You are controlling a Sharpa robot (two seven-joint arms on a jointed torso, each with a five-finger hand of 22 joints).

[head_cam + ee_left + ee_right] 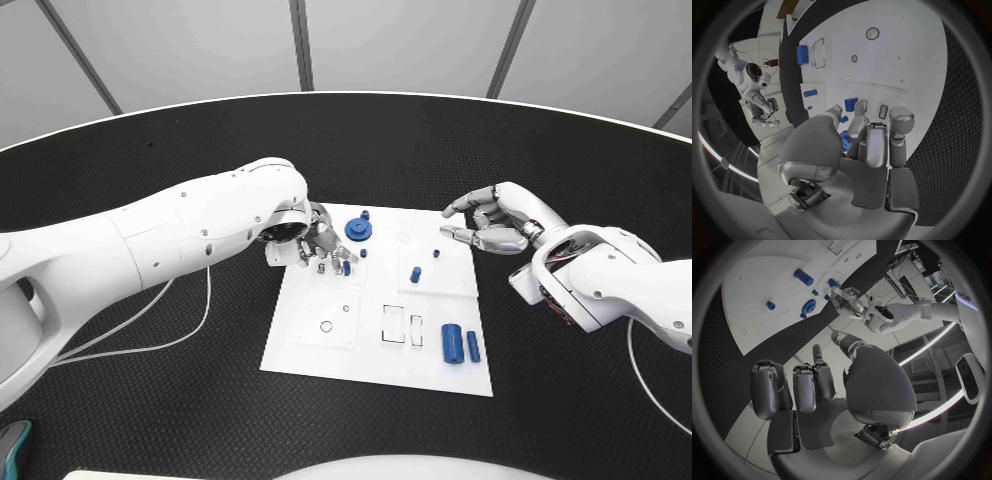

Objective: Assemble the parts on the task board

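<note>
Table: black, round-edged, bearing the board at its middle.
Task board: white plate, flat on the table, between the two arms.
Left hand: over the board's far-left corner, fingers pointing down and part open above a small blue part, fingertips well clear of the board.
Right hand: off the board's far-right corner, above the black table, fingers apart and loosely curved, holding nothing.
Blue cylinders: two, lying side by side near the board's right edge, toward the robot.
Round blue piece: at the board's far edge, just beside the left hand.
Small blue peg: mid-board, well apart from both hands.
</note>
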